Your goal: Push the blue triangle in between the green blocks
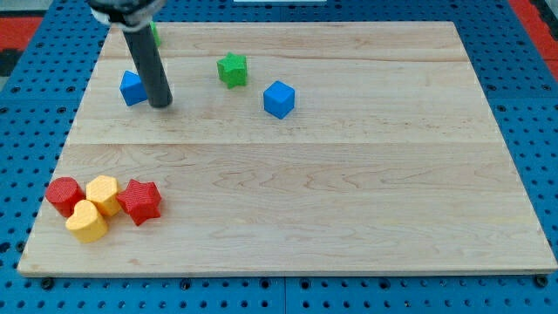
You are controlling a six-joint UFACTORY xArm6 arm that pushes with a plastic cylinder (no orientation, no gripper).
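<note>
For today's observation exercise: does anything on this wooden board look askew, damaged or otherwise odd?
Nothing stands out. The blocks sit flat on the wooden board; none looks damaged. One green block is mostly hidden behind the rod, whose tip sits just right of the blue triangle.

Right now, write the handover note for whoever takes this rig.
My tip is down on the board, against the right side of the blue triangle, near the view's top left.
Green blocks: the green star is to the right; another green block peeks out behind the rod at the top, shape unclear.
The blue cube, further right, is not part of the job.
Done: the tip has reached the triangle.
Left: push it up and right, between the greens.
</note>
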